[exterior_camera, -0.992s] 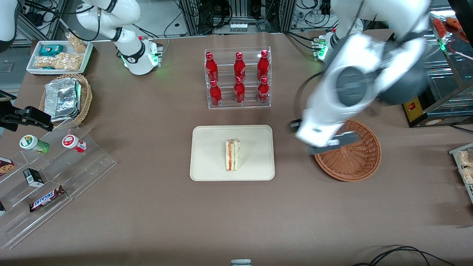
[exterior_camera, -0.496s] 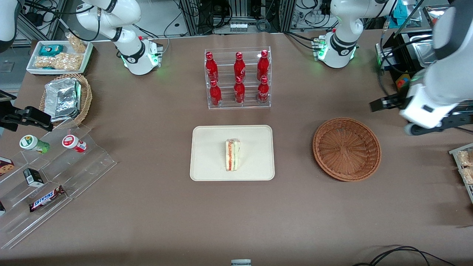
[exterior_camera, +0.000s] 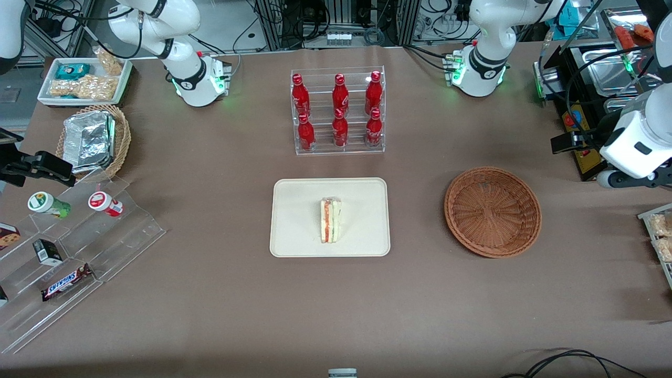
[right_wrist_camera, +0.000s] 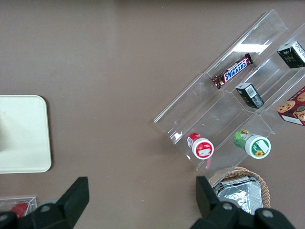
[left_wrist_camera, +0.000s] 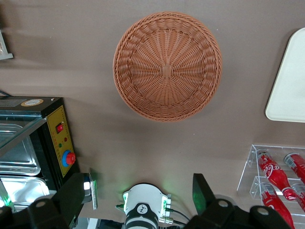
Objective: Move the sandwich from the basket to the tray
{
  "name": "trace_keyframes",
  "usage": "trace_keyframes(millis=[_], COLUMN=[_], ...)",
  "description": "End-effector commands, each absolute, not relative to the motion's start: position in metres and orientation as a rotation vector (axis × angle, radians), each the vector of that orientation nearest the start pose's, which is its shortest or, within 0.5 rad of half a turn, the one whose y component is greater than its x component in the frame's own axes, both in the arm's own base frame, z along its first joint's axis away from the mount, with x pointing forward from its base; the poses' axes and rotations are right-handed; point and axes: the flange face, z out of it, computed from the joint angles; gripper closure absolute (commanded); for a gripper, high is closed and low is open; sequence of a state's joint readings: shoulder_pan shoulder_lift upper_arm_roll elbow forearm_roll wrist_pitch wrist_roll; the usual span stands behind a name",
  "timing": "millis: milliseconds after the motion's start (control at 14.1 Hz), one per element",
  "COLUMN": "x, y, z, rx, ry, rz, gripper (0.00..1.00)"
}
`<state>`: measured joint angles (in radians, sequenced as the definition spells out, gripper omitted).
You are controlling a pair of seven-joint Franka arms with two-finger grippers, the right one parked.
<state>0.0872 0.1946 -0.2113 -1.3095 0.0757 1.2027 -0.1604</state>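
We see the sandwich (exterior_camera: 331,220) on the tray (exterior_camera: 294,210) — well apart, at nine o'clock from our gripper (left_wrist_camera: 143,202), jaws wide open and empty, past the basket (exterior_camera: 492,211).

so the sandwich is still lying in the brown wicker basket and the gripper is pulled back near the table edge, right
Not quite. The front view shows the sandwich on the cream tray; the brown wicker basket is empty, as the left wrist view confirms. The gripper is indeed near the table edge at the working arm's end, open with nothing held.

Robot lab: cables (exterior_camera: 336,21), mock snack displays (exterior_camera: 79,252)
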Motion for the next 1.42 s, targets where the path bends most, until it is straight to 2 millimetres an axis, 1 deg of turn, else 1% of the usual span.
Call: trace_keyframes(millis=[0,71,142,213,283,354,425,567,638,709,780,850,921,992,1205,1346], x=[0.555,0.549,0.544,0.529,0.512,0.500,0.497,0.495,0.495,0.499,0.510,0.521,0.528,0.528,0.528,0.534], y=[-0.053,-0.053,-0.055,-0.058,-0.062,-0.066,-0.065,-0.063,-0.062,-0.056,-0.043,-0.040,-0.038,-0.035,-0.036,-0.038], z=[0.629,0.636,0.635,0.638,0.636,0.633,0.634,0.640,0.642,0.641,0.643,0.648,0.645,0.645,0.646,0.647], rx=[-3.027,-3.040,-3.048,-3.043,-3.046,-3.062,-3.066,-3.056,-3.055,-3.059,-3.066,-3.084,-3.088,-3.095,-3.112,-3.132], ry=[-0.042,-0.045,-0.053,-0.058,-0.055,-0.055,-0.059,-0.073,-0.103,-0.159,-0.242,-0.280,-0.264,-0.276,-0.279,-0.277], rz=[0.415,0.396,0.397,0.378,0.328,0.282,0.278,0.318,0.322,0.317,0.308,0.287,0.291,0.292,0.278,0.205], gripper=[0.00,0.00,0.00,0.00,0.00,0.00,0.00,0.00,0.00,0.00,0.00,0.00,0.00,0.00,0.00,0.00])
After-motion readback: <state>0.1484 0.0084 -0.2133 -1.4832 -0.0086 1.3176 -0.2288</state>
